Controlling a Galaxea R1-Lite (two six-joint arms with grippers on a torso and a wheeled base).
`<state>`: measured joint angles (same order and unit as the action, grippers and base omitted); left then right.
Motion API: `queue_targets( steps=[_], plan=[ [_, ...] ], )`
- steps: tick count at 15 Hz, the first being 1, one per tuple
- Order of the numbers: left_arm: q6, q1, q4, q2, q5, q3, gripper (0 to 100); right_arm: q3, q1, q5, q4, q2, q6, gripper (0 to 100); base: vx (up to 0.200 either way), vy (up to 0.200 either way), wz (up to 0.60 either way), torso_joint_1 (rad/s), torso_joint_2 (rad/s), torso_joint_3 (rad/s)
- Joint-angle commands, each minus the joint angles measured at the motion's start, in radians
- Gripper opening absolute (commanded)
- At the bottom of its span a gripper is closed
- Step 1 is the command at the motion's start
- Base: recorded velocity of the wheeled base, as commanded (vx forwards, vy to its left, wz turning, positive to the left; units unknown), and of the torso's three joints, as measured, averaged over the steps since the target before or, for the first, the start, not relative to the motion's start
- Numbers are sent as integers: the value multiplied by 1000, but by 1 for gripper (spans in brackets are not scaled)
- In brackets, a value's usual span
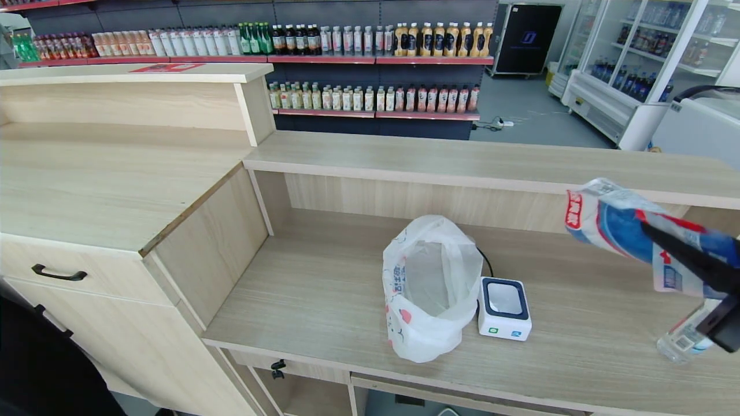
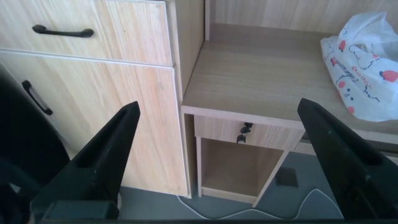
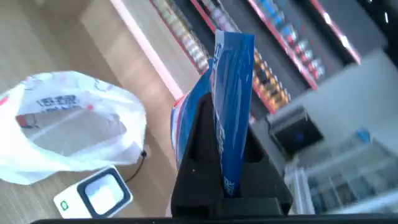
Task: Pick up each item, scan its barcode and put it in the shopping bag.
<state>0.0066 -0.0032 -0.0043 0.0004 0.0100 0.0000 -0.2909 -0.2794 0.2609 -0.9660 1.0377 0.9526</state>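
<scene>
One packet: a blue, white and red packet is held in the air over the right part of the table, well apart from the scanner.
Long axis: it is laid nearly level across the head view, with the free end pointed left and slightly up.
Right end effector: clamped on the packet's right-hand part.
Left end effector: fingers are spread wide with nothing between them, well above table height in front of the drawer cabinet.
Shopping bag: stood open-mouthed on the table, just left of the scanner.
Bottle: a clear one is seen at the table's right edge.
</scene>
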Motion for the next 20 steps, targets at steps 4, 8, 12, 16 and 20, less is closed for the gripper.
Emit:
queue_targets(
  steps=[4,8,12,16,20],
  plan=[
    [0,0,0,0,1,0,100,-195,49,-603,377,25,-494,0,0,0,0,0,0,0],
    [0,0,0,0,1,0,100,-353,65,-580,822,73,-894,0,0,0,0,0,0,0],
    [0,0,0,0,1,0,100,-421,177,-442,877,124,-965,0,0,0,0,0,0,0],
    [0,0,0,0,1,0,100,-459,215,-242,885,128,-1074,0,0,0,300,1,1,2],
    [1,0,0,0,1,0,100,-510,335,107,983,176,-1265,0,0,0,150,-2,2,1]
  ],
)
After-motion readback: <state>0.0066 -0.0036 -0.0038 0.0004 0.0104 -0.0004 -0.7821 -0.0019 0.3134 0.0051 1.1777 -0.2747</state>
